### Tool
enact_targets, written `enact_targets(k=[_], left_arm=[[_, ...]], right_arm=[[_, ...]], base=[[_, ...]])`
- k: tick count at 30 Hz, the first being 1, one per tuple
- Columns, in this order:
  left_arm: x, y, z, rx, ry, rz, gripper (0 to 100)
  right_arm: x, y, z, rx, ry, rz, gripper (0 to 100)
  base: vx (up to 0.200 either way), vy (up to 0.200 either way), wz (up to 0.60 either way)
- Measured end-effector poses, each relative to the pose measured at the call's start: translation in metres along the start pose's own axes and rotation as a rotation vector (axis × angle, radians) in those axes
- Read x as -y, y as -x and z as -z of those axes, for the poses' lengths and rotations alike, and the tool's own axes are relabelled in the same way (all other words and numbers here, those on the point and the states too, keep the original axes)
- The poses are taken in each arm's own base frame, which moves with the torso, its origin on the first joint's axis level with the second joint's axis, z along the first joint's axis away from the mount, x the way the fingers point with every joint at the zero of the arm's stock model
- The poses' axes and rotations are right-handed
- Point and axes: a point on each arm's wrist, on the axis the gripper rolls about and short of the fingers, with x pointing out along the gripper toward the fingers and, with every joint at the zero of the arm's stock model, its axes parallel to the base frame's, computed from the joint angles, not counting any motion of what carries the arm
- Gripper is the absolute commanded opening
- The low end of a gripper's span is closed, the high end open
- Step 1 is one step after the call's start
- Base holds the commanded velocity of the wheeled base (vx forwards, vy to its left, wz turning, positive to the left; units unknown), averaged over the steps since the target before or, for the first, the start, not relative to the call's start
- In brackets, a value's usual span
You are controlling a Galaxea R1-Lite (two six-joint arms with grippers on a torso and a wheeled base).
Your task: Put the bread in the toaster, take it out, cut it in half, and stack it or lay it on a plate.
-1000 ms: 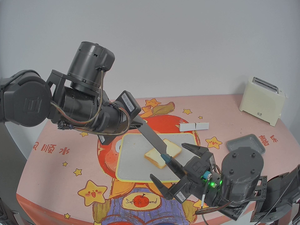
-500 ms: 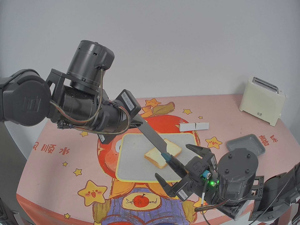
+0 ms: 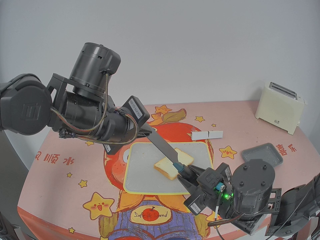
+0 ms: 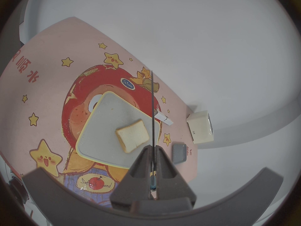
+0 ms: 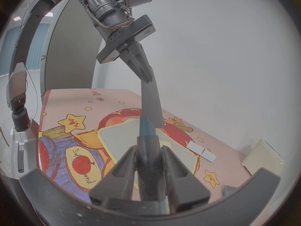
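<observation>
A slice of bread (image 3: 163,168) (image 4: 132,135) lies on the grey cutting board (image 3: 143,170) (image 4: 100,126) at the table's middle. A knife (image 3: 163,145) hangs slanted above it, held at both ends. My left gripper (image 3: 146,130) (image 4: 152,151) is shut on the blade (image 4: 152,110) at its upper end. My right gripper (image 3: 188,179) (image 5: 149,154) is shut on the dark handle (image 5: 147,142) at the board's near right corner. The cream toaster (image 3: 280,107) (image 4: 200,126) stands at the far right with its slots empty. A grey plate (image 3: 263,153) (image 4: 179,153) sits in front of it.
A white flat strip (image 3: 206,135) (image 5: 200,151) lies just behind the board. The pink table's right edge runs close past the toaster. Bare tabletop shows to the left of the board.
My right gripper, wide open around the knife handle a second ago, has shut on it. The left arm and knife have barely moved.
</observation>
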Motion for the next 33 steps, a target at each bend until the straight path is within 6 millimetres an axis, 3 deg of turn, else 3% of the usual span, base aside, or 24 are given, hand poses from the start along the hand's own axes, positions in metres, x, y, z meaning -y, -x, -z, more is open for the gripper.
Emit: enact_targets(k=[9,10,24,33], left_arm=[[0.000,0.000,0.000,0.001,0.001,0.003,0],[0.000,0.001,0.000,0.001,0.000,0.004,100],[0.000,0.017,0.000,0.023,-0.008,0.032,100],[0.003,0.047,-0.004,0.071,-0.026,0.100,100]], right_arm=[[0.001,0.002,-0.001,0.005,-0.003,-0.001,0],[0.001,0.002,-0.001,0.007,-0.004,0.000,0],[0.011,0.011,-0.010,0.048,-0.044,0.009,0],[0.030,0.012,-0.020,0.094,-0.096,0.025,0]], base=[[0.000,0.000,0.00],[0.000,0.000,0.00],[0.000,0.000,0.00],[0.000,0.000,0.00]])
